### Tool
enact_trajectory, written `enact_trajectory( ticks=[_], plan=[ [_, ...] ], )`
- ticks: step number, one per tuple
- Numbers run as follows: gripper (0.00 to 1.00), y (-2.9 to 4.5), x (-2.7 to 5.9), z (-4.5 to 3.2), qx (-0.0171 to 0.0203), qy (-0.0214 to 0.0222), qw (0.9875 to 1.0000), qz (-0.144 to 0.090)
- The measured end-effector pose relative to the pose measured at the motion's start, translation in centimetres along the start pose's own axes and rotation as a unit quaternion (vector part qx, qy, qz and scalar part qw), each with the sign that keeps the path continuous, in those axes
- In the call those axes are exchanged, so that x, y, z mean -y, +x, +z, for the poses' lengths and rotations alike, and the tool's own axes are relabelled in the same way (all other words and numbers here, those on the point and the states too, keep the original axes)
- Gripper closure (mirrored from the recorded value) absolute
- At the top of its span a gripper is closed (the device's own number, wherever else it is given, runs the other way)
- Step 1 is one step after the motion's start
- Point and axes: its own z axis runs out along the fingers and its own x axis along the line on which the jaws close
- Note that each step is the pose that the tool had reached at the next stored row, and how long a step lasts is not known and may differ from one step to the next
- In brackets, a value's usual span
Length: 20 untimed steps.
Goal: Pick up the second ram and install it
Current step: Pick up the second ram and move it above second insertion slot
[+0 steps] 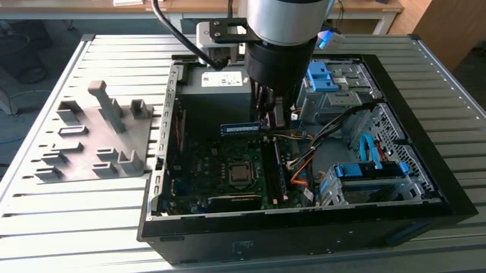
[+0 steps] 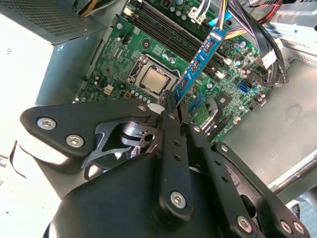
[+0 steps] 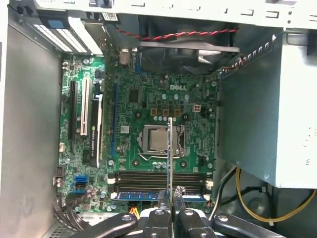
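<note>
Gripper (image 2: 173, 103) is closed down on the second ram (image 2: 199, 63) - its fingers (image 2: 174, 144) pinch the flat faces near the middle of its length, and an end juts out free on either side. In the exterior view the stick hangs in the air about mid-way across the open computer case (image 1: 425, 187), above the motherboard (image 1: 220, 165) and apart from it. In the first wrist view it shows edge-on, running crosswise over the memory slots (image 3: 148, 176), so it is not seated.

Handling, as a judgement: light, thin, stiff board, but fragile - the chips and contact edge should stay untouched. A grip on the faces near the middle looks right. Pinched near the middle only, it could pivot or slip between the pads, and uneven pressure could flex it.
</note>
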Motion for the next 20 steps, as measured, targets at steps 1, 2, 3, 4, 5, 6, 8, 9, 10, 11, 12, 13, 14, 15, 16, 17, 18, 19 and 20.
enact_trajectory(
  ticks=[1, 2, 3, 4, 5, 6, 8, 9, 10, 11, 12, 13, 14, 15, 16, 17, 18, 19, 20],
  plan=[
    [0.86, 0.01, 0.00, 0.12, 0.0000, 0.0000, 1.0000, 0.000],
    [0.86, 0.03, 0.00, 0.22, 0.0000, 0.0000, 1.0000, 0.000],
    [0.86, 0.04, 0.00, 0.32, 0.0000, 0.0000, 1.0000, 0.000],
    [0.86, 0.05, 0.00, 0.41, 0.0000, 0.0000, 1.0000, 0.000],
    [0.86, 0.06, 0.01, 0.51, 0.0000, 0.0000, 1.0000, 0.000],
    [0.86, 0.07, 0.01, 0.62, 0.0000, 0.0000, 1.0000, 0.000],
    [0.86, 0.09, 0.03, 0.88, 0.0000, 0.0000, 1.0000, 0.000],
    [0.86, 0.09, 0.03, 1.00, 0.0000, 0.0000, 1.0000, 0.000],
    [0.86, 0.10, 0.03, 1.12, 0.0000, 0.0000, 1.0000, 0.000],
    [0.86, 0.11, 0.04, 1.23, 0.0000, 0.0000, 1.0000, 0.000],
    [0.86, 0.12, 0.04, 1.34, 0.0000, -0.0001, 1.0000, 0.000],
    [0.86, 0.13, 0.04, 1.45, 0.0000, -0.0001, 1.0000, 0.000],
    [0.86, 0.14, 0.05, 1.54, -0.0001, -0.0001, 1.0000, 0.000],
    [0.86, 0.17, 0.05, 1.62, 0.0000, -0.0001, 1.0000, 0.000],
    [0.86, 0.18, 0.05, 1.70, 0.0000, -0.0001, 1.0000, 0.000],
    [0.86, 0.19, 0.04, 1.77, 0.0000, -0.0001, 1.0000, 0.000],
    [0.86, 0.20, 0.04, 1.85, 0.0000, -0.0001, 1.0000, 0.000],
    [0.86, 0.21, 0.05, 1.93, 0.0000, -0.0001, 1.0000, 0.000],
    [0.86, 0.21, 0.05, 1.96, -0.0001, -0.0001, 1.0000, 0.000]
  ],
)
